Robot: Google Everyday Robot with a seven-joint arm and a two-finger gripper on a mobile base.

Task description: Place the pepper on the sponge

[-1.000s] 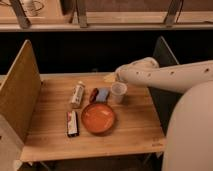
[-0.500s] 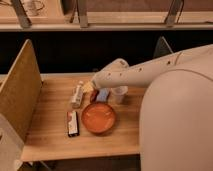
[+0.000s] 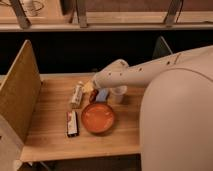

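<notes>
The pepper [image 3: 92, 95], a small dark red piece, lies on the wooden table [image 3: 50, 135] just behind the orange plate [image 3: 98, 118]. Touching its right side is the light blue sponge [image 3: 103, 95]. My arm reaches in from the right, and its white end hangs over both. The gripper [image 3: 93, 86] is at that end, right above the pepper, its yellow fingers showing at the left. I cannot make out anything held in it.
A clear cup [image 3: 119, 94] stands right of the sponge, under the arm. A white tube-shaped bottle [image 3: 77, 94] lies left of the pepper. A red-black-white bar [image 3: 72, 123] lies left of the plate. A tan panel [image 3: 20, 92] walls the table's left side.
The arm has swung left across the table, from above the cup to above the pepper and sponge. The objects on the table have not moved.
</notes>
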